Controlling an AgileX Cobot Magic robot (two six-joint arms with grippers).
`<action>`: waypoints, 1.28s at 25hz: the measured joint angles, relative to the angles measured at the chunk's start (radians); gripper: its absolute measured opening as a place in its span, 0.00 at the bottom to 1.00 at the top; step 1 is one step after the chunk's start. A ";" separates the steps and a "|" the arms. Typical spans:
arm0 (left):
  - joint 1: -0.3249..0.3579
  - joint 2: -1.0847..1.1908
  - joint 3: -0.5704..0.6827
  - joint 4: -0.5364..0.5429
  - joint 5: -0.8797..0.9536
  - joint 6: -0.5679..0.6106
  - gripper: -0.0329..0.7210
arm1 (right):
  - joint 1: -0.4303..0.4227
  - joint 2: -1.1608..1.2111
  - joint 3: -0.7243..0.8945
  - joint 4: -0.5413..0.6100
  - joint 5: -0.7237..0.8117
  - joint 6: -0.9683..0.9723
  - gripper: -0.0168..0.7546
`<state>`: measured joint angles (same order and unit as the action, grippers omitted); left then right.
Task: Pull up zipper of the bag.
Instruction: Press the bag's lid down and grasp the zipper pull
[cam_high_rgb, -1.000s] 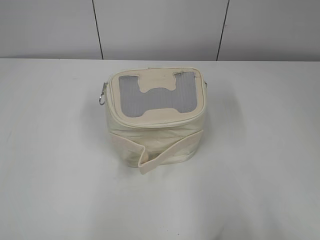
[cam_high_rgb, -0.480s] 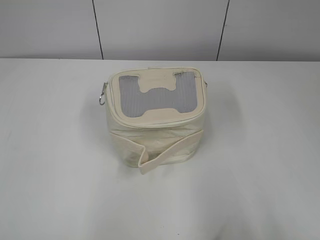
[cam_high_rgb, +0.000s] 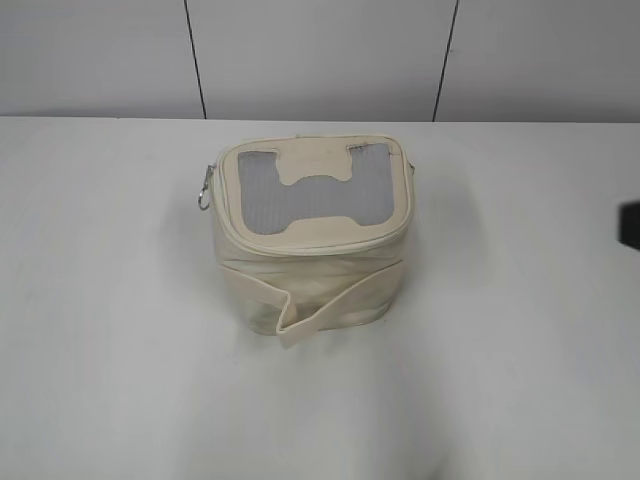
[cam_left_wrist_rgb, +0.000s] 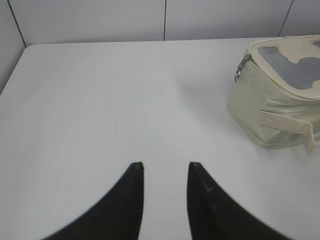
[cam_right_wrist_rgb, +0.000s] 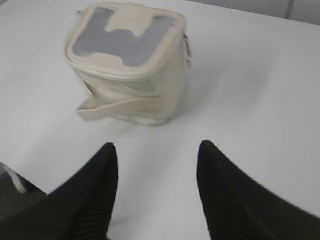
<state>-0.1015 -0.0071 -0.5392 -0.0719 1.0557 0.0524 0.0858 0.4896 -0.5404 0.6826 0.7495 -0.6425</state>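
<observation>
White table (cam_high_rgb: 100, 350), grey panelled wall (cam_high_rgb: 320, 60) behind. Bag (cam_high_rgb: 310, 240) upright near table centre, mesh top up, strap band loose at the front. Zipper (cam_high_rgb: 315, 243) along the top rim, silver pull (cam_high_rgb: 206, 192) hanging at the bag's left corner. Left gripper (cam_left_wrist_rgb: 165, 172) parted, empty, well apart from bag. Right gripper (cam_right_wrist_rgb: 157, 152) spread wide, empty, well to the right of bag, not touching.
</observation>
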 joint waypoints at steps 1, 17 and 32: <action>0.000 0.000 0.000 0.000 0.000 0.000 0.36 | 0.000 0.103 -0.010 0.088 -0.037 -0.116 0.55; 0.000 0.000 0.000 -0.008 0.000 0.000 0.36 | 0.173 1.599 -1.219 0.414 0.327 -0.604 0.55; 0.000 0.000 0.000 -0.008 0.001 0.000 0.36 | 0.336 1.998 -1.768 0.204 0.454 -0.305 0.55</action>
<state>-0.1015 -0.0071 -0.5392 -0.0800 1.0566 0.0524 0.4222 2.4876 -2.3080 0.8866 1.2031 -0.9477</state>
